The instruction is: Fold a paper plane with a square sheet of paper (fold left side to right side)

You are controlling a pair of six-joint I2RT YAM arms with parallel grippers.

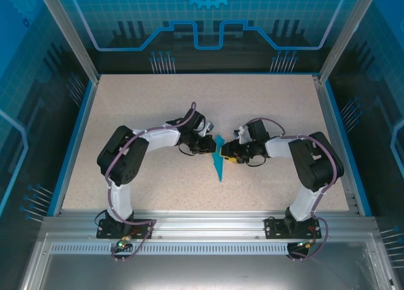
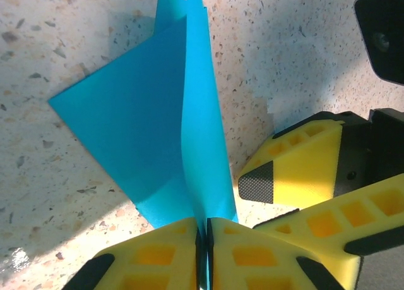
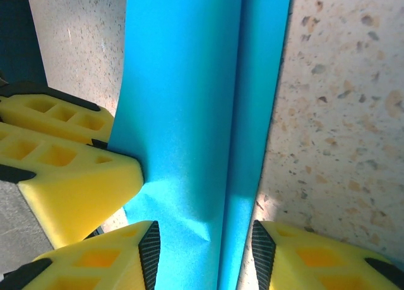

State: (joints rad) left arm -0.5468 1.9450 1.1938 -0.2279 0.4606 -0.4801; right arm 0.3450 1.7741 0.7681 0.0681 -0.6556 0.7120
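Plainly one folded paper plane [image 2: 145, 126], two grippers: left gripper [image 2: 203, 233] pinched tight on its edge; right gripper [image 3: 203, 239] straddles it half-open, perhaps brushing it.

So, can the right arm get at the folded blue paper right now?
Probably yes: the folded blue paper stands between the open right jaws, nothing blocking; the left jaws pinch it alongside.

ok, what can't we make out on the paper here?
Top external: folded paper too small to read creases; left gripper and right gripper crowd its upper part.
Left wrist: far tip cut off by the top edge; pinched edge hidden between the left fingers.
Right wrist: both ends cut off by frame edges; pad contact unclear.
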